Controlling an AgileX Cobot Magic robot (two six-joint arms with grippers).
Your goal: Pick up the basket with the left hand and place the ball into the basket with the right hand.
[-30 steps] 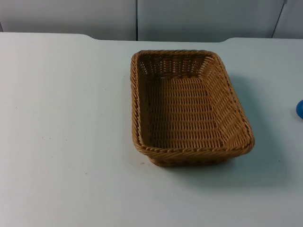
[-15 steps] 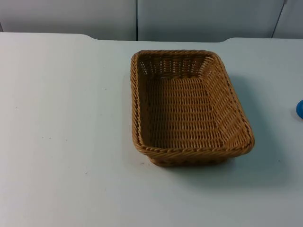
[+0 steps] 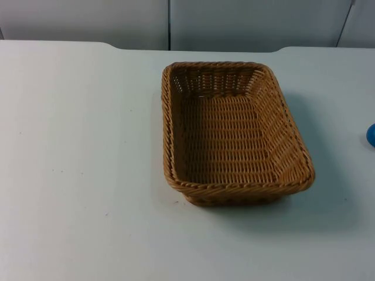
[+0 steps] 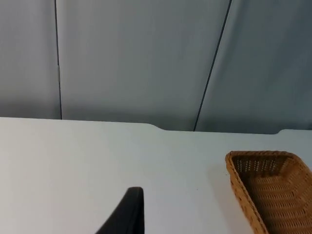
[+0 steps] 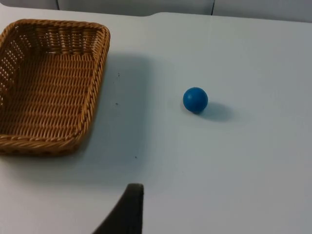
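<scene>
Top view: basket point(image 3: 234, 132) center-right on table point(image 3: 82, 164), ball point(image 3: 371, 135) at right edge, apart. Both grippers' jaw state: cannot tell.

Wicker basket point(image 3: 234, 132) sitting flat on the white table point(image 3: 82, 175), nothing in it — and a blue ball point(image 3: 371, 135) just peeking in at the right edge, well apart from it

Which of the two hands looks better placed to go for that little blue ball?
Probably the right. The ball lies on the table to the right of the basket, and the right hand's camera looks straight onto it, while the left hand's camera faces the basket's other side.
</scene>
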